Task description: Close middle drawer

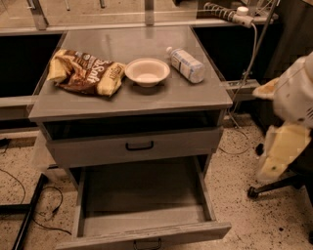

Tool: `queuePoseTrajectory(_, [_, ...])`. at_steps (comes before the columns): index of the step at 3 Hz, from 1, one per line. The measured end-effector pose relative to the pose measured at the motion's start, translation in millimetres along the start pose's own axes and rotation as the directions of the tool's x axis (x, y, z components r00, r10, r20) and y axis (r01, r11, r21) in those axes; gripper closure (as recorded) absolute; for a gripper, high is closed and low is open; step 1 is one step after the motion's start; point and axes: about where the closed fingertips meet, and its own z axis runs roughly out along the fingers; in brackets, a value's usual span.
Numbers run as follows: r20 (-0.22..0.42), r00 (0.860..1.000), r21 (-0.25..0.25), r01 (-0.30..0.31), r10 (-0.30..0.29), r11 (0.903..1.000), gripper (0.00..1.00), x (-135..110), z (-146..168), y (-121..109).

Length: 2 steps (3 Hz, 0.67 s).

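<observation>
The middle drawer (pixel 142 200) is a long, shallow grey tray pulled far out below the upper drawer. Its flat front with a small black bar handle (pixel 146 242) sits at the bottom edge of the view. The tray looks empty. The upper drawer (pixel 137 146), also with a black handle, is slightly out, with a dark gap above it. My gripper (pixel 276 156) hangs at the right of the cabinet, higher than its top. It is apart from the cabinet and touches nothing.
On the cabinet top (pixel 195 97) lie a chip bag (pixel 85 73), a white bowl (pixel 146 72) and a plastic bottle (pixel 186 63). A power strip (pixel 230 13) and cables run at the back right. An office chair base (pixel 274 185) stands right, black cables left on the floor.
</observation>
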Motion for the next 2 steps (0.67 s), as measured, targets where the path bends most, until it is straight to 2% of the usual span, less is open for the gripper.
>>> queuePoseTrajectory(1, [0.077,0.997,-0.055,-0.001,0.006,0.9985,0.19,8.3,46.7,31.0])
queuePoseTrajectory(2, [0.169,0.986,-0.085,0.014,0.001,0.9962,0.43,20.9,96.4,61.6])
